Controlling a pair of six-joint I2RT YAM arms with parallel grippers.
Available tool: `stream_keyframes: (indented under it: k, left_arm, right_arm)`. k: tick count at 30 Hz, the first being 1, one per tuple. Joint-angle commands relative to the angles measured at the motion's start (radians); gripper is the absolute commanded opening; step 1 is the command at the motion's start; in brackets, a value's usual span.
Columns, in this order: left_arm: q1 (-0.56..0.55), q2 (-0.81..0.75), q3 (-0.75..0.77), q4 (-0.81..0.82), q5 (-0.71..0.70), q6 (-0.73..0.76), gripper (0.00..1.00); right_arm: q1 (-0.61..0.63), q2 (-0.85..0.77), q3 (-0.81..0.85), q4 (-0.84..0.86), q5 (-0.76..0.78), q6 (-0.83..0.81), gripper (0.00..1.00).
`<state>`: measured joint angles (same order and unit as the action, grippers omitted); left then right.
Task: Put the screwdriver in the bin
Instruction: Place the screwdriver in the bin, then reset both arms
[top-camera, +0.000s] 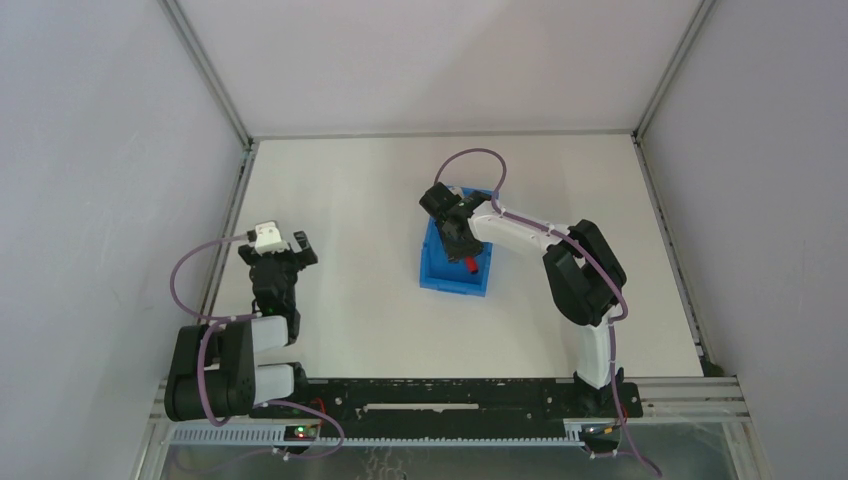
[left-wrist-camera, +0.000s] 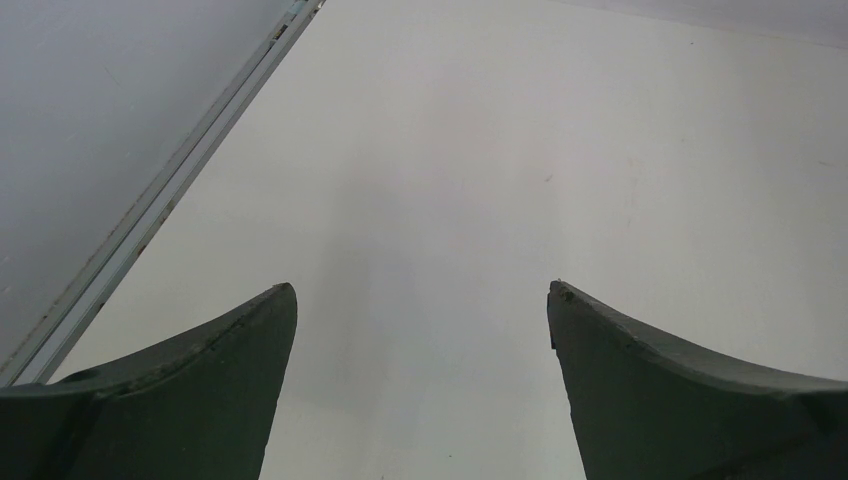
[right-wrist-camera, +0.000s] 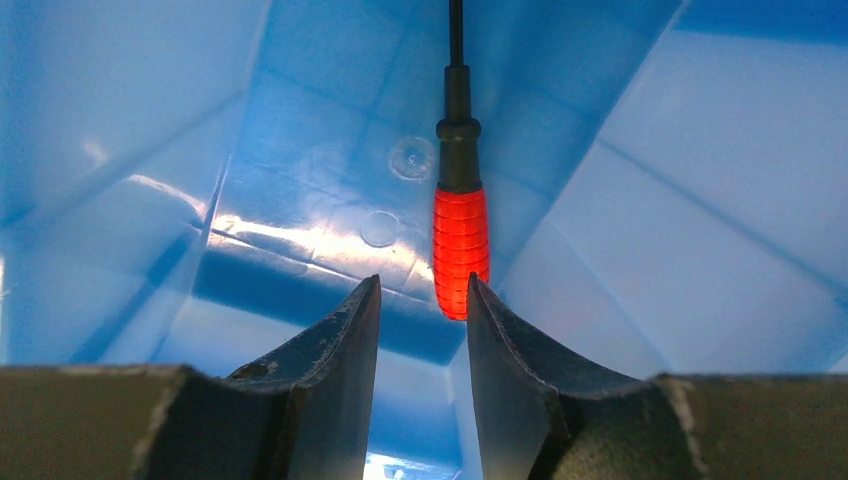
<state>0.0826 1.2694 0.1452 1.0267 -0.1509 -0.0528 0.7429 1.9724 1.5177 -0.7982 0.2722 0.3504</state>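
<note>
The blue bin (top-camera: 455, 283) stands mid-table. The screwdriver (top-camera: 472, 264), with a red handle and a black shaft, lies inside it on the floor. In the right wrist view the screwdriver (right-wrist-camera: 461, 245) lies on the bin floor (right-wrist-camera: 300, 150) just beyond my fingertips, with its shaft pointing away. My right gripper (top-camera: 462, 245) reaches down into the bin. Its jaws (right-wrist-camera: 422, 282) stand a little apart with nothing between them, and the handle end sits by the right fingertip. My left gripper (top-camera: 277, 250) hovers at the table's left, wide open and empty (left-wrist-camera: 422, 290).
A metal frame rail (left-wrist-camera: 170, 195) runs along the table's left edge next to the left gripper. White walls enclose the table on three sides. The right arm's purple cable (top-camera: 480, 155) arcs over the bin's far end.
</note>
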Motion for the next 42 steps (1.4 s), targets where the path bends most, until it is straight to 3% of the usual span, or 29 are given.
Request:
stream_keyframes:
  k: [1, 7, 12, 14, 16, 17, 32, 42]
  left_arm:
    - [-0.007, -0.013, 0.042, 0.033, -0.006, 0.015, 1.00]
    - [-0.007, -0.013, 0.043, 0.032, -0.005, 0.015, 1.00]
    - [-0.007, -0.014, 0.042, 0.033, -0.006, 0.016, 1.00]
    - [-0.007, -0.013, 0.042, 0.033, -0.006, 0.015, 1.00]
    - [-0.007, -0.014, 0.042, 0.033, -0.006, 0.015, 1.00]
    - [-0.007, -0.013, 0.043, 0.033, -0.006, 0.015, 1.00]
    - [-0.007, -0.013, 0.042, 0.033, -0.006, 0.015, 1.00]
    - [-0.006, -0.013, 0.042, 0.033, -0.007, 0.015, 1.00]
  right_arm:
    - [0.009, -0.024, 0.036, 0.005, 0.032, 0.022, 0.45]
    - [0.014, -0.079, 0.073, -0.006, 0.069, 0.020, 0.46]
    - [0.013, -0.135, 0.123, -0.010, 0.106, 0.019, 0.54]
    - [0.015, -0.154, 0.139, -0.009, 0.118, 0.020, 0.70]
    - [0.015, -0.170, 0.159, -0.010, 0.129, 0.018, 0.98]
    - [0.016, -0.177, 0.166, -0.010, 0.135, 0.017, 0.99]
    - [-0.008, -0.250, 0.267, -0.053, 0.217, 0.045, 1.00]
    - [-0.138, -0.326, 0.212, -0.087, 0.192, -0.024, 1.00]
